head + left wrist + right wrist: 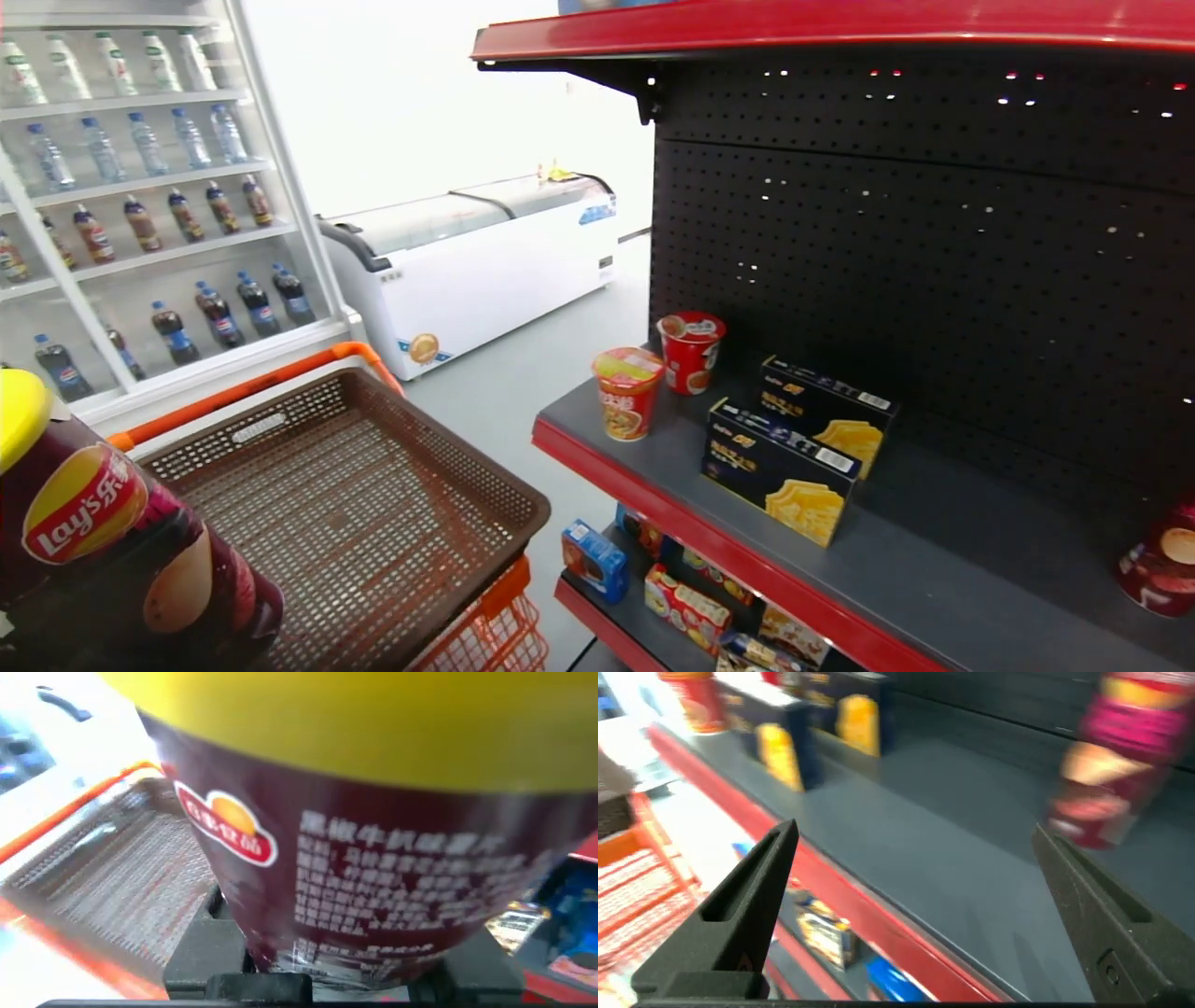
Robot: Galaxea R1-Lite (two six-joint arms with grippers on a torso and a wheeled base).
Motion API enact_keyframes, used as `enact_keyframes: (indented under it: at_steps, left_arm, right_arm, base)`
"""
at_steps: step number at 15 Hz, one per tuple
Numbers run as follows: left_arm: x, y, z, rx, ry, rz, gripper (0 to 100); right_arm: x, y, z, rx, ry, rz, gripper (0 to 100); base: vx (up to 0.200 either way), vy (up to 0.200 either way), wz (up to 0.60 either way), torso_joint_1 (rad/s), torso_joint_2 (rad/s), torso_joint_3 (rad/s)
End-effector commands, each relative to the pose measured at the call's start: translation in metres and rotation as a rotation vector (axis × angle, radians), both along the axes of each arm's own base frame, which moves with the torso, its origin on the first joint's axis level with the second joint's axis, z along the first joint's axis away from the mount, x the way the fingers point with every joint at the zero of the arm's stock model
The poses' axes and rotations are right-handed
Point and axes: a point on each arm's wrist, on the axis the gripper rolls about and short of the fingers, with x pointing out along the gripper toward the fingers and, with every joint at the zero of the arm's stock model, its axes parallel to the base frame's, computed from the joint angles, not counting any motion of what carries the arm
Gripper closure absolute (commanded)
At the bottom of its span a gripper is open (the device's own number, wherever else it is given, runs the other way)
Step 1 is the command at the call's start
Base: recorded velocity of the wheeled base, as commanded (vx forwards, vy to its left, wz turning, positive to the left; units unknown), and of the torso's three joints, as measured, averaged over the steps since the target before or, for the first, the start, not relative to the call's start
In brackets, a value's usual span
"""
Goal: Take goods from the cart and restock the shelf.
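**Item count (head view)**
- Chip canisters: two. The held canister (112, 541), maroon with a yellow lid, is at the lower left of the frame. The second canister (1162, 565) stands on the shelf deck (934, 560) at the far right edge, partly cut off.
- Cup noodles: two, near the left end of the deck. The front cup (627, 392) is close to the red front edge; the rear cup (691, 352) is just behind it.
- Dark blue boxes: two, standing one behind the other at mid-deck, the front box (780, 471) and the rear box (826, 417).
- Brown basket (355, 495): one, seated on the orange cart (252, 383), lower centre-left.
- Lower shelf goods (686, 607): several small packs (too crowded to count).

**Left arm**
The left gripper (336, 966) is clamped on the lower body of the held canister, one finger on each side. The canister is tilted, its lid toward the left edge of the head frame, beside the basket's near left corner.

**Right arm**
The right gripper (915, 905) is in front of the shelf deck near its red front edge, with fingers spread wide and nothing between them. The second canister is beyond one fingertip.

**Background**
A bottle cooler (140, 205) is at upper left and a chest freezer (476, 261) at upper centre.
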Motion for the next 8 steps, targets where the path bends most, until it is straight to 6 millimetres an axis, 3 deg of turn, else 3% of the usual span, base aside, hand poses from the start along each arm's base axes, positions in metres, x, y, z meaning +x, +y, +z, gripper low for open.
enact_keyframes:
  at_steps: [1,8]
  left_arm:
    - [0.0,-0.0001,0.0002,-0.001,0.0,-0.002,100]
    - [0.0003,0.0,-0.0045,-0.004,0.022,0.001,100]
  right_arm:
    - [0.0001,0.0,0.0,0.0,0.001,0.001,0]
    - [0.0001,0.0,0.0,0.0,0.001,0.001,0]
  base:
    - [0.0,0.0,-0.6,0.007,0.0,0.002]
    - [0.0,0.0,-0.6,0.0,0.0,0.004]
